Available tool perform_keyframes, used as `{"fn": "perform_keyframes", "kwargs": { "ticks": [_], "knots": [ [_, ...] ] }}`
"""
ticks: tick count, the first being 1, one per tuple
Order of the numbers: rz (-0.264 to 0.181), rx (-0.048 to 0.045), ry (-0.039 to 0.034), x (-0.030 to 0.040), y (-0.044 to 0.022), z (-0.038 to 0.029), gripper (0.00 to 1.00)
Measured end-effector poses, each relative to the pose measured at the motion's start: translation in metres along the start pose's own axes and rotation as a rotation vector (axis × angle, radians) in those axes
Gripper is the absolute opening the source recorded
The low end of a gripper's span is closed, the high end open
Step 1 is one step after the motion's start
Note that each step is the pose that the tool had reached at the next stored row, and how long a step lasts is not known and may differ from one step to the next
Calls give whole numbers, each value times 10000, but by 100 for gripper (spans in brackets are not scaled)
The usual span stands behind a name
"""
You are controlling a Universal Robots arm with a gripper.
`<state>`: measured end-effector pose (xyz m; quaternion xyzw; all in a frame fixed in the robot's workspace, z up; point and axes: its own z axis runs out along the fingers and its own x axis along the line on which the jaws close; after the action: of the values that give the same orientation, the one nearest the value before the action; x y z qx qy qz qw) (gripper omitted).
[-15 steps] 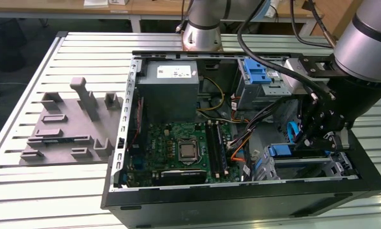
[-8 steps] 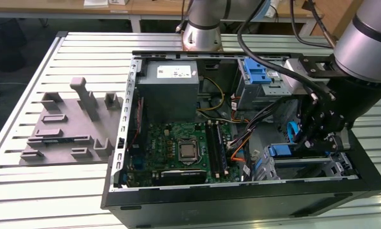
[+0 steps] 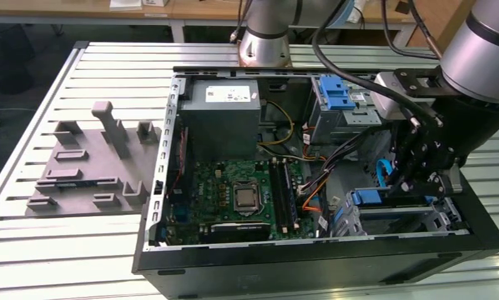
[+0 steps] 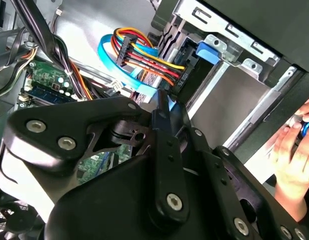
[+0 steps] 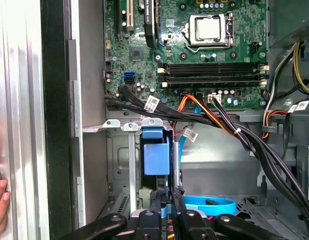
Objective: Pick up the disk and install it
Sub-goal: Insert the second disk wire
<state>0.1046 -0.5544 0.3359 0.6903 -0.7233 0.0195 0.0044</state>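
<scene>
The gripper (image 5: pixel 164 210) reaches into the drive cage (image 5: pixel 119 165) of the open computer case (image 3: pixel 162 187), its fingers part open at the blue frame of the disk (image 5: pixel 156 157). The disk stands edge-on in the cage's slot, just beside the motherboard (image 5: pixel 194 55), so it can slide along the rails. Cables (image 5: pixel 234 130) pass over the cage. A person's hand (image 4: pixel 294 150) rests outside the cage.
</scene>
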Motion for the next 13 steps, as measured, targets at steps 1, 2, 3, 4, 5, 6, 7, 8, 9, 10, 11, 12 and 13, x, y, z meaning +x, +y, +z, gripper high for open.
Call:
{"fn": "perform_keyframes", "kwargs": {
  "ticks": [1,2,3,4,5,6,7,8,9,10,11,12,13],
  "knots": [
    [0,0,-2,0,0,-5,24],
    [0,0,-2,0,0,-10,24],
    [0,0,-3,1,0,-14,24],
    [0,0,-2,1,0,-18,24],
    [1,0,0,1,0,-24,24],
    [0,0,0,1,-1,-31,24],
    [0,0,0,1,-1,-40,24],
    [0,0,-1,2,-1,-48,24],
    [1,-1,-2,2,-1,-58,24],
    [0,0,0,2,-1,-70,24],
    [0,0,-1,3,-2,-82,24],
    [0,0,-1,3,-2,-92,24],
    [0,0,-1,3,-2,-101,22]
  ]
}}
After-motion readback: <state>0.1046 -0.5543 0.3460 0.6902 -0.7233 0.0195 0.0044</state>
